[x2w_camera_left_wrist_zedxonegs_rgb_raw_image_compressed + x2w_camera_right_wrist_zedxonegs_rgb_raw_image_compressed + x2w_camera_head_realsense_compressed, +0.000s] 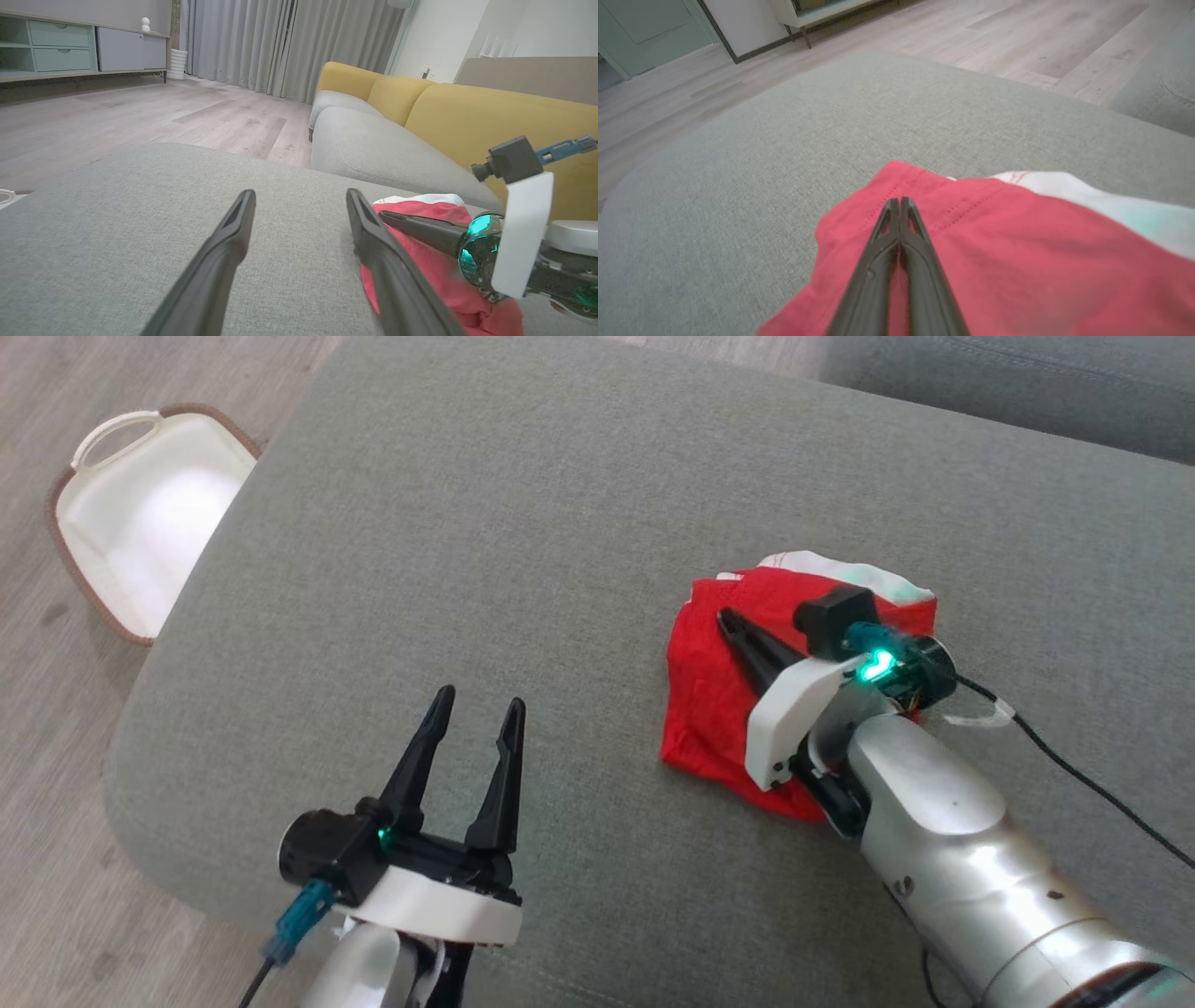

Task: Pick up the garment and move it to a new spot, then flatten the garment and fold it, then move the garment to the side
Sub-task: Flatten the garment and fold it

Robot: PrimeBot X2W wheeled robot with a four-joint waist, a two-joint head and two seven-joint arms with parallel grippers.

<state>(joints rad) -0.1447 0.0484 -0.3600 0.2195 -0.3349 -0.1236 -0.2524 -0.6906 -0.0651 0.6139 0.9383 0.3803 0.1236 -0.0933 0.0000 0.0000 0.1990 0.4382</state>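
Observation:
The garment (707, 702) is a red piece of clothing with a white part at its far edge, lying folded into a compact shape on the right half of a grey cushion (523, 523). My right gripper (727, 615) is shut, its fingers lying low over the garment's top and pointing to its far left corner. From the right wrist the closed fingertips (900, 201) sit just short of the red hem (1017, 252), with no cloth seen pinched between them. My left gripper (477, 703) is open and empty over bare cushion, left of the garment (434, 268).
A white basket (149, 513) with a brown rim stands on the wooden floor beyond the cushion's far left corner. A yellow-backed sofa (467, 116) with grey seats lies beyond the cushion. A black cable (1074, 765) trails from my right wrist.

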